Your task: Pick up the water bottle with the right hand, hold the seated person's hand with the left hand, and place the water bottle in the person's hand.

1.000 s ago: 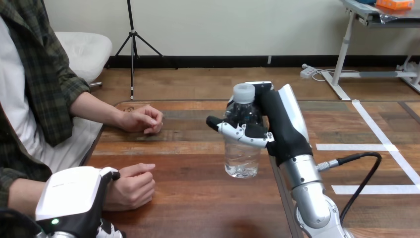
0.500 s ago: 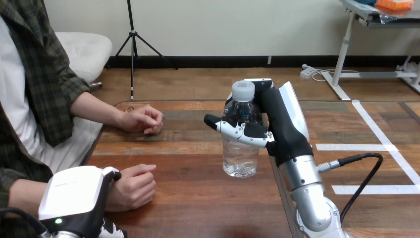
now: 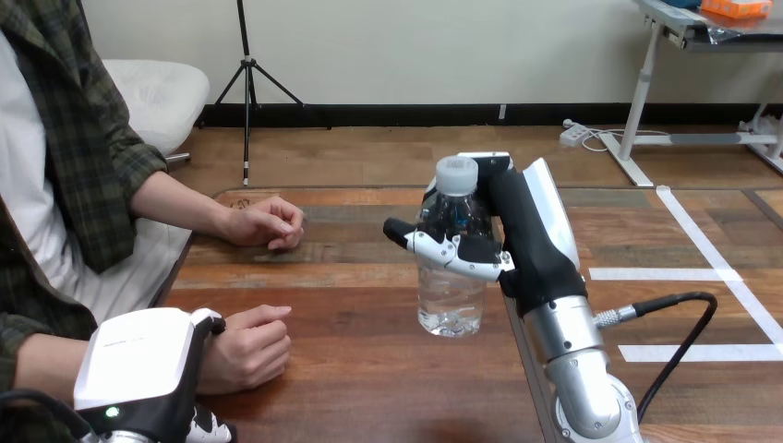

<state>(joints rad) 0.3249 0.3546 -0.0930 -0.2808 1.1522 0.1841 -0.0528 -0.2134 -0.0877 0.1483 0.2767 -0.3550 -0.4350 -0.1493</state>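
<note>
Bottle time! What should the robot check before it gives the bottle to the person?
1. Right hand curled round bottle: ok.
2. Bottle upright, cap on: ok.
3. Bottle lifted off the table: cannot tell.
4. Left hand holding person's near hand: it sits at the wrist; hold cannot tell.
5. Near hand open to take the bottle: not ok, curled, palm down.
6. Table between bottle and near hand bare: ok.
</note>
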